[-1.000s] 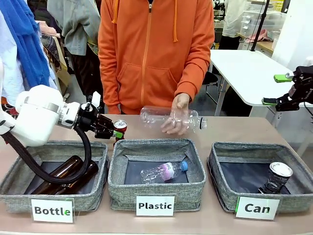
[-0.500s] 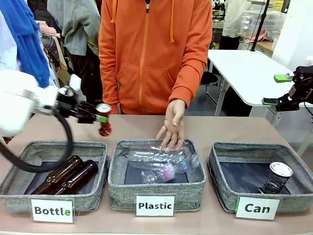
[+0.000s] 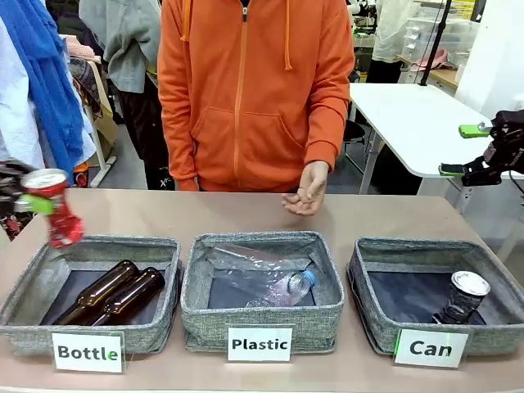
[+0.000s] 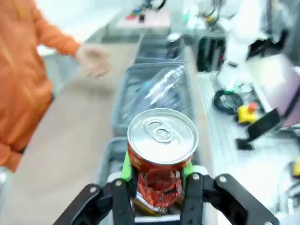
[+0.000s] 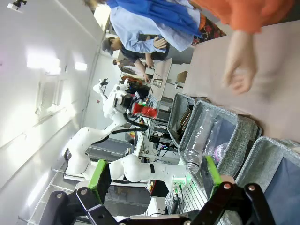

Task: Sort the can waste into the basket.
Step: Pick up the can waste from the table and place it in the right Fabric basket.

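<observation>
1. Front view: the left gripper sits at the far left edge, up above the back corner of the grey bin labelled "Bottle", with its green pads clamped on the crushed red can. The can hangs tilted, silver top uppermost. Two brown bottles lie side by side in that bin. The middle bin, labelled "Plastic", holds clear plastic bottles. The basket labelled "Can" is on the right, and the dark can stands inside it near its right end. The right gripper hangs high at the right edge, jaws spread wide with nothing between them. A person in an orange hoodie stands across the table, one hand held just over the tabletop behind the middle bin.

2. Left wrist view: the red can is pinched between the two fingers, its silver pull-tab top facing the camera. Beyond it lie the bin of plastic bottles and the person's blurred hand.

3. Right wrist view: the right gripper stands wide open and empty. Far off, the left arm holds the red can.
</observation>
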Controlling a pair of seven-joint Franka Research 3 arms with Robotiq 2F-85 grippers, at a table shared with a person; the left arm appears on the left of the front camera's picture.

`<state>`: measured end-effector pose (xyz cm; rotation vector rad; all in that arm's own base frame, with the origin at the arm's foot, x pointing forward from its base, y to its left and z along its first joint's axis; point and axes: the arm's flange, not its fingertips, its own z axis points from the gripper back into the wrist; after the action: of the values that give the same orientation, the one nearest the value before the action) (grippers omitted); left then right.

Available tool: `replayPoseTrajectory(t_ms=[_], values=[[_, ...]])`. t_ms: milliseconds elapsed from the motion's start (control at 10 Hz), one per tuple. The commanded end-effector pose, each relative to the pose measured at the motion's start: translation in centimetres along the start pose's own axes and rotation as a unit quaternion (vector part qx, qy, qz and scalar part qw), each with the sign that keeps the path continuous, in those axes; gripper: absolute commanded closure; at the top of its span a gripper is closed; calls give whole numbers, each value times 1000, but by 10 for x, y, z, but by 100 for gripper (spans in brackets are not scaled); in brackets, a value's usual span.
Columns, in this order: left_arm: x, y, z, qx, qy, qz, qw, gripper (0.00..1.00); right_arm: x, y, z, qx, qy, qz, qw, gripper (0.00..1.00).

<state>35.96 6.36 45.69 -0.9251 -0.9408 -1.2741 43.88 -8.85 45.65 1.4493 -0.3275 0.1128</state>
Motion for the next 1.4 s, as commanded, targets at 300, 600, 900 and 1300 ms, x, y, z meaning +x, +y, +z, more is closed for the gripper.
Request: replayPoseTrajectory(t_ms=[300,600,900,1300], values=[[-10,-85,-24,5,-61,102,993,100,0,2,2,0,8,11,1000,0],[-13,-80,4,-27,-73,39,996,100,0,2,2,0,8,11,1000,0],[38,-64,-93,-106,-43,39,993,56,-9,40,32,-47,-12,31,998,0],[149,-14,-261,-186,22,-10,982,56,-81,104,117,-319,80,89,940,0]])
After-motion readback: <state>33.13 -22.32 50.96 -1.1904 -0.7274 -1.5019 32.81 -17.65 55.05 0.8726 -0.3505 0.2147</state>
